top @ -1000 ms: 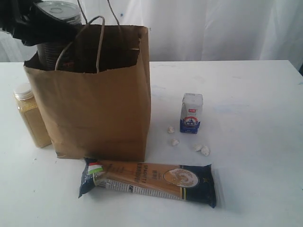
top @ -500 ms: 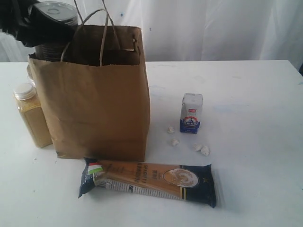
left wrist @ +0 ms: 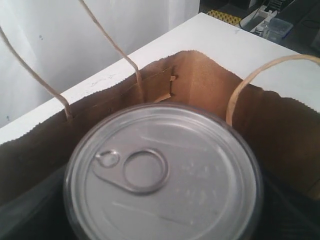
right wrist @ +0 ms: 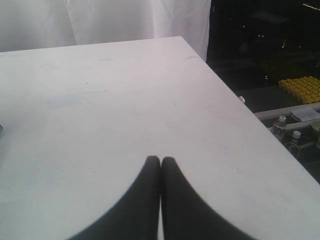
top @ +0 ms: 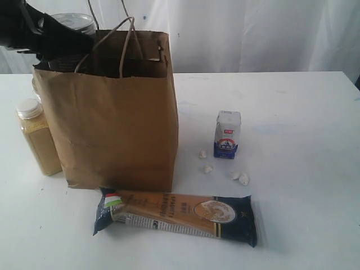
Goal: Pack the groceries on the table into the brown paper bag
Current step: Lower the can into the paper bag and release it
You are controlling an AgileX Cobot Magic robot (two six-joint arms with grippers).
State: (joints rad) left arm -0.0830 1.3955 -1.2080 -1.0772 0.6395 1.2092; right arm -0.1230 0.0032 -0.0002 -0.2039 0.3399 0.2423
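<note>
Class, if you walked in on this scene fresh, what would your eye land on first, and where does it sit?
The tall brown bag stands left of centre on the white table, dominating the view. At its open mouth, the left gripper holds a silver-lidded can. In front of the bag lies a long navy-orange spaghetti pack.

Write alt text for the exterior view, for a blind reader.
The left gripper holds a dark tin can with silver lid at the mouth of a tall brown paper bag on a white table. A yellow-powder jar stands beside the bag, a long navy-orange spaghetti pack lies before it, a small white-blue carton and white lumps nearby.
</note>
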